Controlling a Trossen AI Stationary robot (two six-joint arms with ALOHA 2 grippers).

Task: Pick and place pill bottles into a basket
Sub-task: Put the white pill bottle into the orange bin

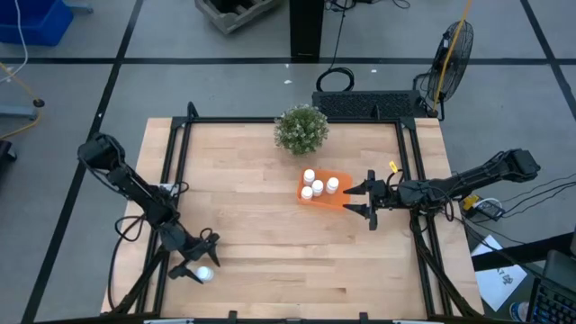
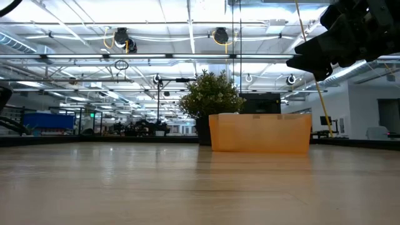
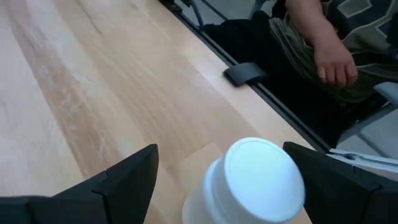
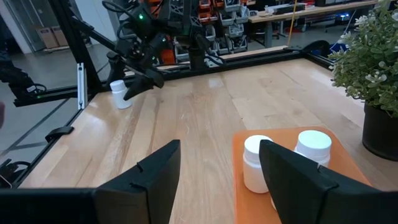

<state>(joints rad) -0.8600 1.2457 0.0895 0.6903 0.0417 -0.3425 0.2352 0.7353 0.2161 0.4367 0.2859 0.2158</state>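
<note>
One white pill bottle [image 1: 205, 274] stands upright on its base near the table's near left corner; it also shows in the left wrist view [image 3: 252, 186]. My left gripper [image 3: 221, 152] is open, with one finger on either side of this bottle and a gap at one side only. The orange basket [image 1: 335, 202] sits right of the table's middle and holds several white bottles [image 1: 318, 186] standing upright. My right gripper [image 1: 364, 200] is open and empty above the basket's right end, well above the table in the low view [image 2: 331, 44].
A bushy green potted plant [image 1: 301, 129] stands at the far edge, just behind the basket. Black frame rails [image 1: 171, 180] run along the table's sides. A person's hand [image 3: 336, 62] shows beyond the table's near left edge. Bare wood lies between the lone bottle and the basket.
</note>
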